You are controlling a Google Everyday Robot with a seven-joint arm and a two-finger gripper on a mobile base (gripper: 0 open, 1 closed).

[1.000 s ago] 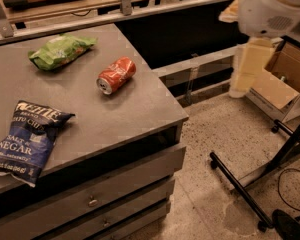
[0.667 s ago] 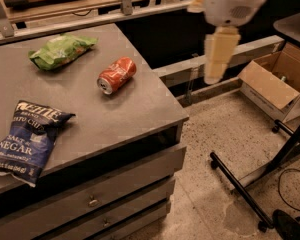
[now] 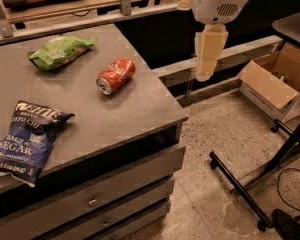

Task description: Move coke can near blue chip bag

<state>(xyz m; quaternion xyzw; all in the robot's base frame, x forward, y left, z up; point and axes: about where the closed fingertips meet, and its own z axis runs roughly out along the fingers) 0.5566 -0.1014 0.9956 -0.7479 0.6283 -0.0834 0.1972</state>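
The coke can lies on its side on the grey table, toward the table's right part, silver end facing front-left. The blue chip bag lies flat at the table's front left, well apart from the can. My gripper hangs down from the white arm head off the table's right edge, over the floor gap. It is to the right of the can, higher than it, and holds nothing that I can see.
A green chip bag lies at the table's back left. Drawers run under the tabletop. A cardboard box sits on the floor at right. A black stand base crosses the floor at lower right.
The arm and gripper have swung left, from the far right of the view toward the table's right edge. The can and both bags have not moved.
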